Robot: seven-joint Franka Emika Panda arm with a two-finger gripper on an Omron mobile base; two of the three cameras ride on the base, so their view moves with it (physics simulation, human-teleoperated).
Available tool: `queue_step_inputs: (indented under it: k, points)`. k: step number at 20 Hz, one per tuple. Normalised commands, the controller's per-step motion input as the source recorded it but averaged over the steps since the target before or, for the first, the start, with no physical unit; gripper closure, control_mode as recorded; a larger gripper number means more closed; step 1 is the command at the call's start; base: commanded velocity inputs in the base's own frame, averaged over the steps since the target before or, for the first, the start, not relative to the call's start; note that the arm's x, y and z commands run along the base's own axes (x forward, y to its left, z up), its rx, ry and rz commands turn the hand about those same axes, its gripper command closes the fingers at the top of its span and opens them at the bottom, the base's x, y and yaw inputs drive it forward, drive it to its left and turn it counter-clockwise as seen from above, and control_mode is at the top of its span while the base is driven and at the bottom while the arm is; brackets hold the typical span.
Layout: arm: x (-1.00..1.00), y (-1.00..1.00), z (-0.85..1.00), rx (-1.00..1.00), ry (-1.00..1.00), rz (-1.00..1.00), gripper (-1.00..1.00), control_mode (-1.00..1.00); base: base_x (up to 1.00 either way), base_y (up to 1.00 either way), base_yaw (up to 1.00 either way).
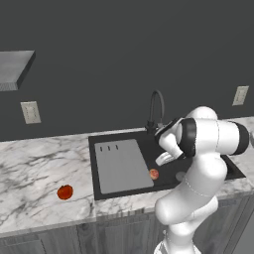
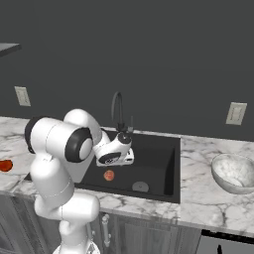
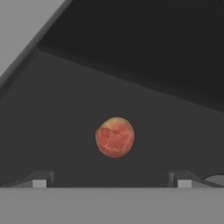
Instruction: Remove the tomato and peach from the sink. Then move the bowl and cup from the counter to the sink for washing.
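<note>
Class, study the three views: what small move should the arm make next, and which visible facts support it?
Probably lower the open gripper straight onto the peach. The tomato already lies on the counter, while the peach sits on the sink floor, centred between the fingertips but not yet touched.

Two pale wall outlets [image 1: 30, 112] [image 1: 240, 95] sit on the dark grey wall [image 1: 124, 49] above grey cabinets [image 1: 59, 240], with a grey hood [image 1: 14, 68] at upper left.
</note>
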Motion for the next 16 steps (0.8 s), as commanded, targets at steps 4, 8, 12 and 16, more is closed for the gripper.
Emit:
queue_step_inputs:
  k: [4, 8, 12, 16]
  points:
    - [0.11, 0.01, -0.07, 0.0, 0.0, 0.0, -1.0, -1.0, 0.0, 0.0, 0.0]
    - [0.09, 0.03, -0.09, 0.0, 0.0, 0.0, -1.0, -1.0, 0.0, 0.0, 0.0]
    - [0.03, 0.03, -0.11, 0.0, 0.0, 0.0, -1.0, -1.0, 0.0, 0.0, 0.0]
    - [0.03, 0.03, -0.12, 0.0, 0.0, 0.0, -1.0, -1.0, 0.0, 0.0, 0.0]
